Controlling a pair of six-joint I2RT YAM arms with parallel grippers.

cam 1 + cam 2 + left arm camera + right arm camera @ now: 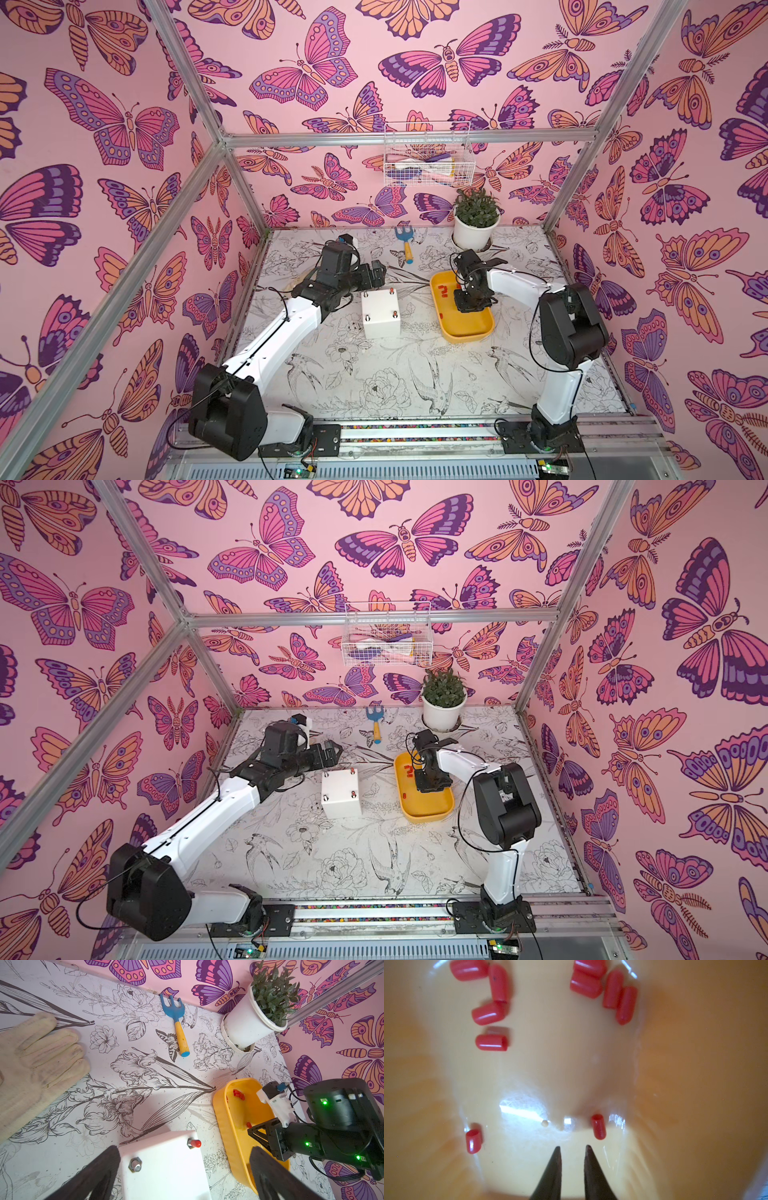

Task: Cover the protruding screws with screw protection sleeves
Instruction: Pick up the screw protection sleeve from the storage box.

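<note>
Right gripper [572, 1147]: jaws narrowly parted, empty, above yellow tray [695, 1064]. Red sleeves [598, 1126]: light, rubbery, probably slippery; pinch across the middle. Left gripper [184, 1148]: wide open, empty.

We see bare yellow tray [571, 1076] floor between the right gripper [573, 1148] jaws and just ahead; one sleeve [598, 1126] just beside a tip, sleeve clusters [586, 986] farther ahead, tray walls flanking.

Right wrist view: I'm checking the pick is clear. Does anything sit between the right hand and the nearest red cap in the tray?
Nothing visible does. The right hand hangs slightly open over the bare floor of the yellow tray, and the nearest cap lies just past one tip, apart from the other caps.
</note>
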